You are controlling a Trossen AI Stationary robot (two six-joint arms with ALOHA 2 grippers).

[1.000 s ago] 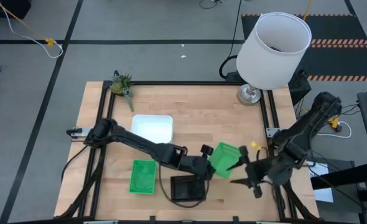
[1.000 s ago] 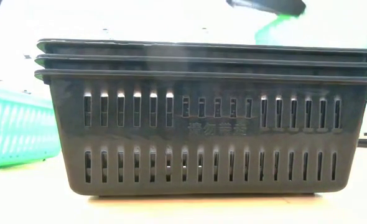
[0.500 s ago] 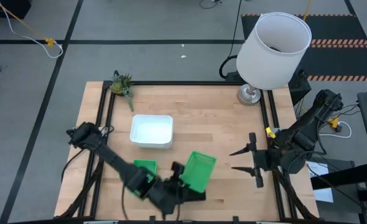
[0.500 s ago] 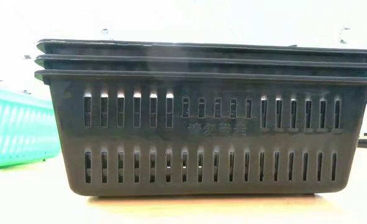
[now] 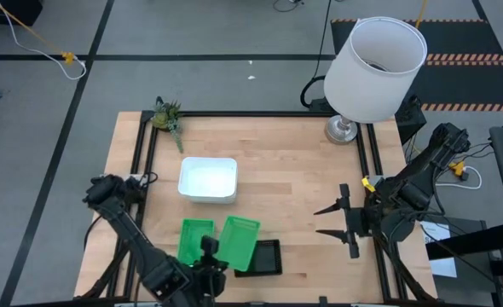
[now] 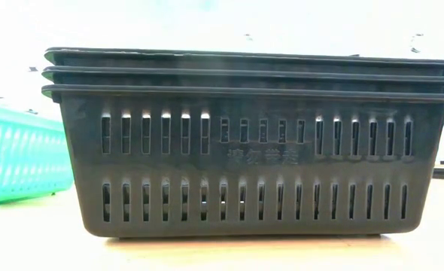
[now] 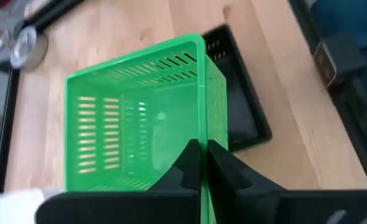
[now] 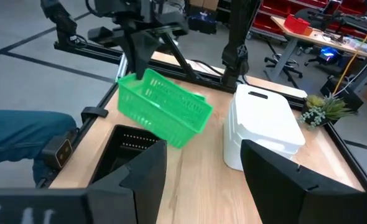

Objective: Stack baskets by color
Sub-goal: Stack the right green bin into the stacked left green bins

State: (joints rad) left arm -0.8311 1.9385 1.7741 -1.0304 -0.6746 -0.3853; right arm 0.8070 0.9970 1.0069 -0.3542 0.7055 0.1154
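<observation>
We note the left gripper (image 5: 215, 260) at the table's near edge, fingers clamped tight on the rim of a green basket (image 5: 239, 241), which it carries tilted above the wood. From the left wrist view the two dark fingers (image 7: 186, 163) pinch one short wall of that green basket (image 7: 140, 118), its open inside facing the camera. In the right wrist view the same basket (image 8: 165, 107) hangs clear of the table (image 5: 294, 162), one corner lower than the rest.

Just beside it on the left arm's side, a second green basket stack (image 5: 195, 241) lies flat on the table; we cannot tell how many trays are in it. The low view shows its side wall (image 6: 19, 154) at the far left.

On the other side, partly under the lifted basket, sits the black basket stack (image 5: 263, 257). The low view fills with it (image 6: 252, 143): three nested rims, one above another, slotted walls.

The white basket stack (image 5: 207, 179) stands farther back toward the left arm's side, well apart from the green ones. In the right wrist view it (image 8: 264, 127) reads as several nested trays; we cannot count them surely.

The right gripper (image 5: 335, 220) hovers over the table's right side, fingers spread wide, holding nothing, well apart from all baskets.

Beyond the work: a white lampshade (image 5: 377, 57) on its lamp base (image 5: 341, 129) at the far right corner, and a green plant sprig (image 5: 168, 117) at the far left corner.
</observation>
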